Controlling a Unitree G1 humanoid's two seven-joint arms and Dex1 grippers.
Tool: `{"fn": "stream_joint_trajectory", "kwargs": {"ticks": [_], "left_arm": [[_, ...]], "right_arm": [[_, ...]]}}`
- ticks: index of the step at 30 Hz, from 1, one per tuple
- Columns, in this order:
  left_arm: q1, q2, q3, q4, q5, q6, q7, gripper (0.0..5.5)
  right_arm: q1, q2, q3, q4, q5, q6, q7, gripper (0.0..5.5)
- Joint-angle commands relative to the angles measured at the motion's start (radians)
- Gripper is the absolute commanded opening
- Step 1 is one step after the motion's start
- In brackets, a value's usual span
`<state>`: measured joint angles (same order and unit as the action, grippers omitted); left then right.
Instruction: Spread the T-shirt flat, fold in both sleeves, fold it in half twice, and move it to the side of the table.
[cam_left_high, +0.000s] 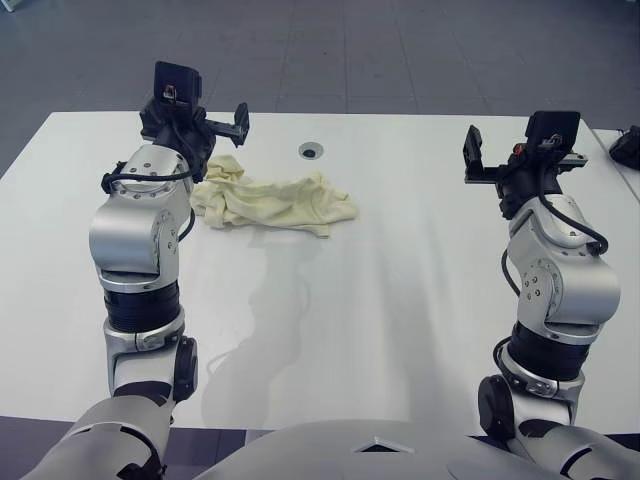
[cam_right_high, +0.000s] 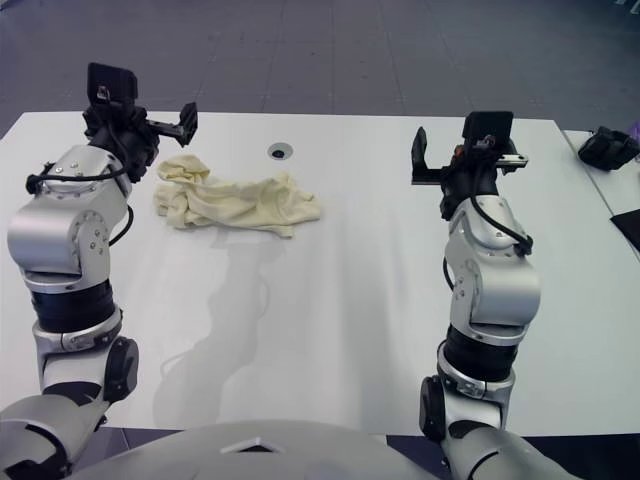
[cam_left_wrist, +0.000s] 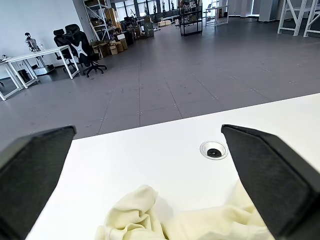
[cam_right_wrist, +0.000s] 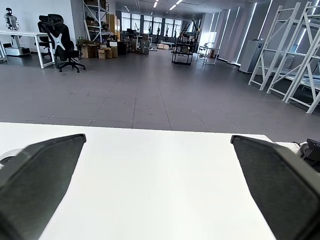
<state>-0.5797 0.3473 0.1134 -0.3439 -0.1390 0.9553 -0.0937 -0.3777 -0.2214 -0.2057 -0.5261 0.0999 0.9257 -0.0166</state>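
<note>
A pale yellow T-shirt (cam_left_high: 270, 205) lies crumpled in a heap on the white table (cam_left_high: 330, 310), toward the far left. My left gripper (cam_left_high: 207, 125) hovers above the heap's left end, open, with its fingers spread wide and nothing between them. In the left wrist view the bunched cloth (cam_left_wrist: 200, 225) lies just below and ahead of the left gripper (cam_left_wrist: 150, 180). My right gripper (cam_left_high: 515, 160) is held above the far right part of the table, well away from the shirt, open and empty. The right wrist view shows the right gripper (cam_right_wrist: 155, 185) over bare tabletop.
A round cable grommet (cam_left_high: 311, 151) sits in the table just behind the shirt. A black object (cam_right_high: 605, 148) rests on a neighbouring surface past the table's right edge. Bare tabletop stretches across the middle, front and right.
</note>
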Motion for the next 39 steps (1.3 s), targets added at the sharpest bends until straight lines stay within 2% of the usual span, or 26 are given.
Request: {"fn": "stream_joint_trajectory", "kwargs": {"ticks": [1,10,14,16,21,24,32,39], "left_arm": [[0.013,0.013,-0.004,-0.022,0.011,0.019,-0.003,5.40],[0.011,0.010,-0.002,0.014,0.017,-0.014,-0.002,5.40],[0.008,0.030,-0.018,0.103,0.033,-0.085,-0.025,5.40],[-0.014,0.047,-0.047,0.254,0.057,-0.182,-0.060,5.40],[-0.139,0.058,-0.164,0.831,0.172,-0.505,-0.128,5.40],[-0.151,0.055,-0.204,0.994,0.209,-0.600,-0.152,5.40],[-0.060,0.026,-0.280,0.946,0.236,-0.669,-0.282,5.40],[0.082,-0.007,-0.312,0.724,0.224,-0.580,-0.347,5.40]], "right_arm": [[-0.025,0.001,0.006,0.007,-0.001,0.004,-0.001,5.39],[-0.028,-0.002,-0.006,0.014,-0.005,-0.005,-0.005,5.39],[-0.030,0.000,-0.006,0.016,-0.004,-0.006,-0.006,5.39],[-0.030,0.000,-0.007,0.016,-0.005,-0.006,-0.007,5.39],[-0.039,-0.002,-0.006,0.029,-0.006,-0.017,-0.007,5.39],[-0.058,-0.007,0.001,0.049,-0.003,-0.027,0.002,5.39],[-0.003,-0.059,0.031,0.019,0.014,-0.001,0.076,5.39],[0.074,-0.211,0.169,-0.037,0.089,0.051,0.307,5.39]]}}
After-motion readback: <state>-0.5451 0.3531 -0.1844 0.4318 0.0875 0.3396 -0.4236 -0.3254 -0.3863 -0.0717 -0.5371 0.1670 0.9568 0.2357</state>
